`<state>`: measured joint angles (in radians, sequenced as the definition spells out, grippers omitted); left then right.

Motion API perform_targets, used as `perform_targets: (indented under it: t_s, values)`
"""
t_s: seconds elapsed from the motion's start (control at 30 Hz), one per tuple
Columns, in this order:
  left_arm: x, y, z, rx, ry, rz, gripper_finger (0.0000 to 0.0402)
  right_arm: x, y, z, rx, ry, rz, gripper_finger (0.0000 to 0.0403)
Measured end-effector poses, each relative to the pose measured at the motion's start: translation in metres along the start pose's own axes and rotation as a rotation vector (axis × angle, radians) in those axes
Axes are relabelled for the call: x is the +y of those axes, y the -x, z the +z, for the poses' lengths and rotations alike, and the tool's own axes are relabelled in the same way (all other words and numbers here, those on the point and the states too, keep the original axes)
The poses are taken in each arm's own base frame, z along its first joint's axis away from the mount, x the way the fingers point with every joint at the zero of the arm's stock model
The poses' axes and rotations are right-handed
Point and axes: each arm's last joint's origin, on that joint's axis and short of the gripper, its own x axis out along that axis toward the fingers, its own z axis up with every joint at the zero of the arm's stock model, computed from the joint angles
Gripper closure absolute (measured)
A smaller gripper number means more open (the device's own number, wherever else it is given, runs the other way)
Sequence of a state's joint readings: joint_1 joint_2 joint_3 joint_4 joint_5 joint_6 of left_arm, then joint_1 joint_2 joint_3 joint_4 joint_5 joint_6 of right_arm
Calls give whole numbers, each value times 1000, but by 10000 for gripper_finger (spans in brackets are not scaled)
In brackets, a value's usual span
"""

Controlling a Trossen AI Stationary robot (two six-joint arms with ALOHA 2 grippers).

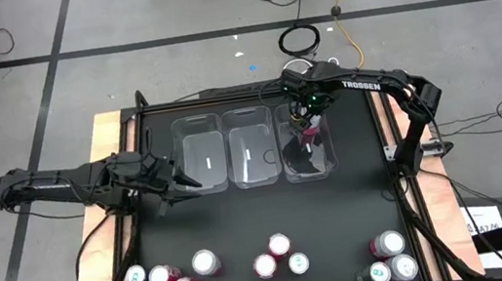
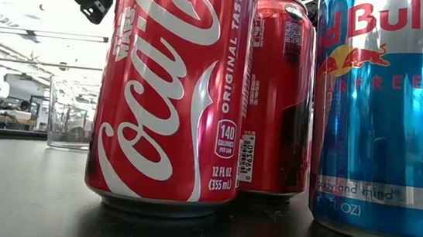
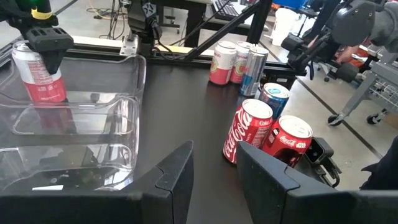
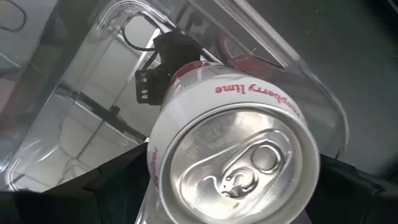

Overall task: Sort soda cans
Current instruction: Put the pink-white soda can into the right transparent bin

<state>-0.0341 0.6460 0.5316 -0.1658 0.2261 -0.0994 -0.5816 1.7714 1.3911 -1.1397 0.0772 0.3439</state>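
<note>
Right gripper (image 1: 309, 122) is clamped on a pink-and-white can (image 4: 233, 158) over the rightmost clear bin (image 1: 327, 162); only the right wrist view shows its silver top close. Left gripper (image 3: 214, 177) waits by the leftmost bin (image 1: 200, 157), fingers parted and empty. Low and left wrist views show the Coca-Cola can (image 2: 171, 91) label; other cans (image 1: 277, 255) line the table's near edge.

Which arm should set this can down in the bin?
Right. The right gripper already grips the pink can over the rightmost bin; the left gripper sits open beside the leftmost bin, holding nothing.
</note>
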Motion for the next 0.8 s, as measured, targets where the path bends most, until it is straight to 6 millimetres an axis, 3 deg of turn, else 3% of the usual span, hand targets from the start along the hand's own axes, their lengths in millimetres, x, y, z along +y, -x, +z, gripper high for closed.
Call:
perform_targets:
  t_s: [0.6, 0.8]
  values:
    - [0, 0, 0, 0, 3, 0, 271, 0, 1, 1, -11, -10, -3, 53]
    - [0, 0, 0, 0, 3, -1, 271, -3, 11, -2, -50, -16, -13, 52]
